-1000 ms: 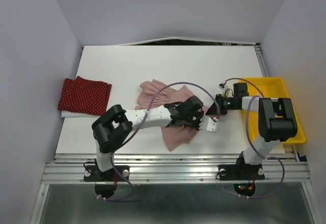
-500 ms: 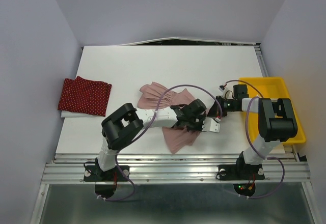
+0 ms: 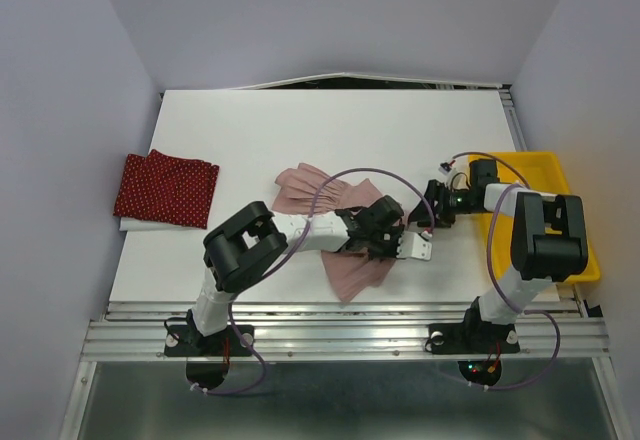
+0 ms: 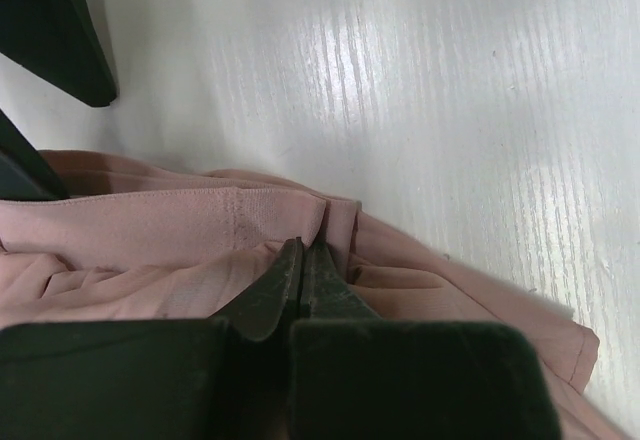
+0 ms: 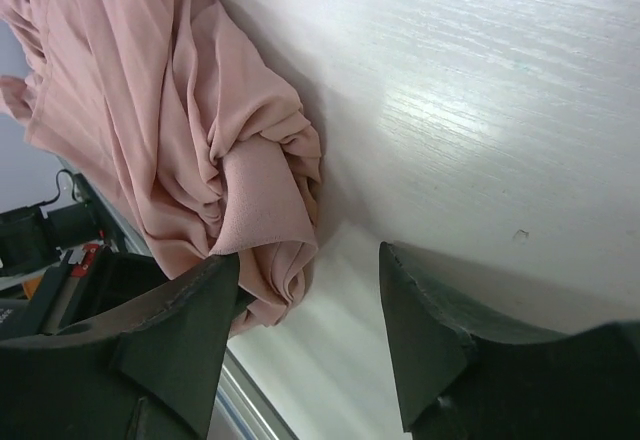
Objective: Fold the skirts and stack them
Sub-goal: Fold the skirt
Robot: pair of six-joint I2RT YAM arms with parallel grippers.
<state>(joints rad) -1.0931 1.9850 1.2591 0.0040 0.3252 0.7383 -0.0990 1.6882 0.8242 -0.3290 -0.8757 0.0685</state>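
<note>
Your left gripper [image 4: 302, 255]: jaws clamped on pink ruffled skirt [image 4: 150, 230], seemingly at waistband, tabletop [image 3: 300, 130] middle. Your right gripper [image 5: 305, 260]: jaws apart, just beside it. At left edge: red polka-dot skirt [image 3: 165, 188], folded.

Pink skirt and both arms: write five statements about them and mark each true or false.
1. The left fingers are shut on the pink skirt. True.
2. The right fingers are clamped on the pink skirt. False: they stand open beside the cloth, with only bare table between them.
3. The red dotted skirt lies at the table's left edge. True.
4. The pink skirt lies in the yellow tray. False: it lies on the table, and the tray sits at the right edge.
5. The two skirts are stacked. False: they lie well apart.
</note>
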